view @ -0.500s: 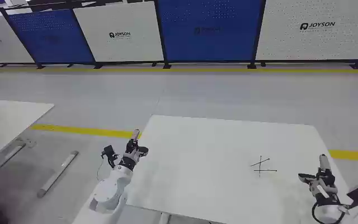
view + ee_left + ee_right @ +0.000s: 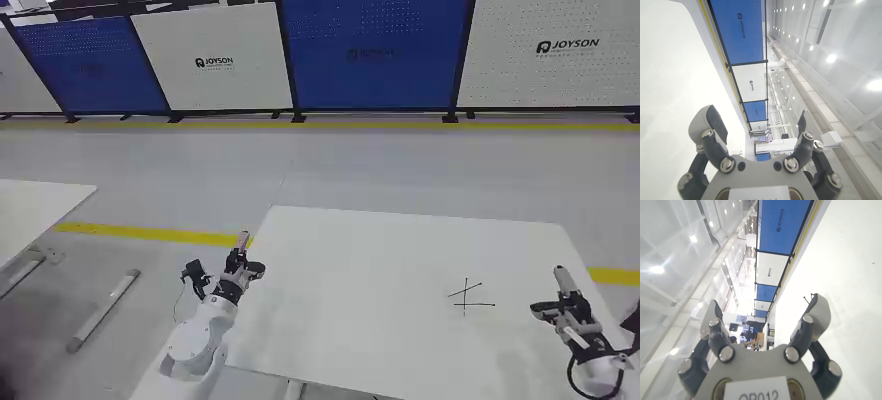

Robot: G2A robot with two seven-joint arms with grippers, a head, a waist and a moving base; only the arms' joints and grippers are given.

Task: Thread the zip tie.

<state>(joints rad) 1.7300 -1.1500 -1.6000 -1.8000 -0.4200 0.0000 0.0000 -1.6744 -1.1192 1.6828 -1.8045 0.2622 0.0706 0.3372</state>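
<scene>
Thin black zip ties point(image 2: 469, 296) lie crossed on the white table point(image 2: 380, 290), toward its right side. My right gripper point(image 2: 556, 291) hovers by the table's right edge, a short way right of the zip ties, open with nothing in it. In the right wrist view the same gripper point(image 2: 765, 305) stands open, and a tip of a zip tie point(image 2: 806, 299) peeks out beside one finger. My left gripper point(image 2: 240, 255) sits at the table's left edge, far from the zip ties. It shows in the left wrist view as open and empty point(image 2: 761, 117).
The white table has a rounded far left corner point(image 2: 275, 212) and bare surface between the two arms. A yellow floor line point(image 2: 150, 233) runs behind it. Blue and white partition panels point(image 2: 370, 55) stand at the back. Another white table point(image 2: 35, 215) is at far left.
My right gripper has shifted a little to the left and away from the table's near edge, closer to the zip ties. The left arm has stayed put.
</scene>
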